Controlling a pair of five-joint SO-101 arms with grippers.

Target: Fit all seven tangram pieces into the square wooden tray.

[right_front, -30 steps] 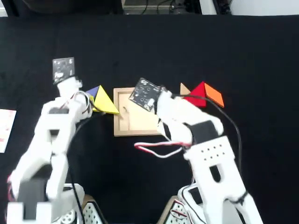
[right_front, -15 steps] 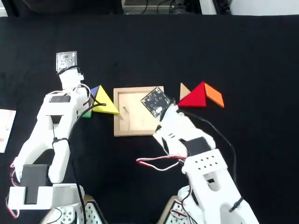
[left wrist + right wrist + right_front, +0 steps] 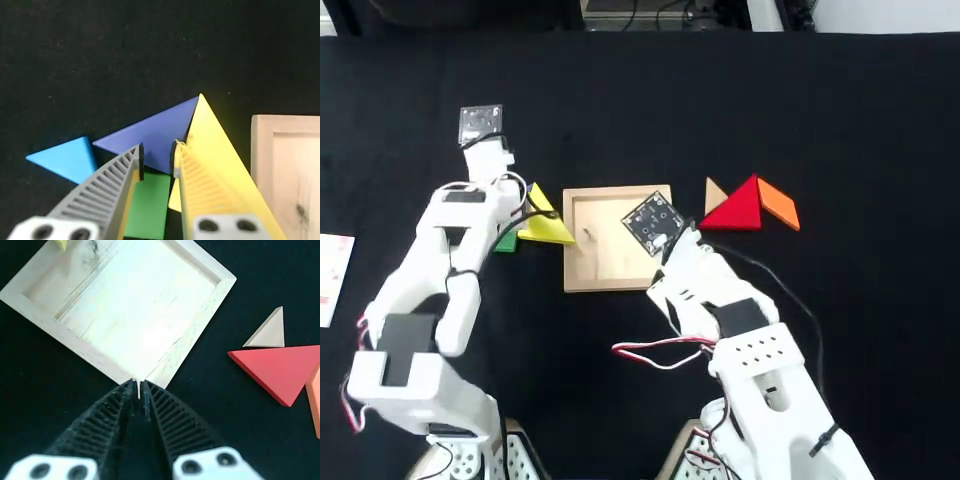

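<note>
Pale wood first: the square wooden tray (image 3: 610,284) sits mid-table on the black cloth (image 3: 840,120). We take it as clock centre in the high view.

9 o'clock: yellow triangle (image 3: 548,225), one tip right at the tray's wall; we cannot confirm contact. The green piece (image 3: 505,244) lies just beyond it, farther toward 9, partly under the left arm.

Left wrist view: left gripper (image 3: 157,150) low over this cluster, fingers spread with a narrow gap, gripping nothing. Through the gap we see the dark blue triangle (image 3: 155,137) and the green piece. The dark blue triangle lies edge to edge with the yellow one. A light blue triangle (image 3: 67,157) sits just beside its far tip.

2 o'clock, apart from the tray: tan triangle (image 3: 714,190), red triangle (image 3: 735,208) and orange piece (image 3: 778,204) close together, red touching orange.

Right gripper (image 3: 138,385): fingers pressed together, nothing between them, tips above the tray's corner between 4 and 5 o'clock.

White card (image 3: 330,275) at the cloth's far 9 o'clock edge.
</note>
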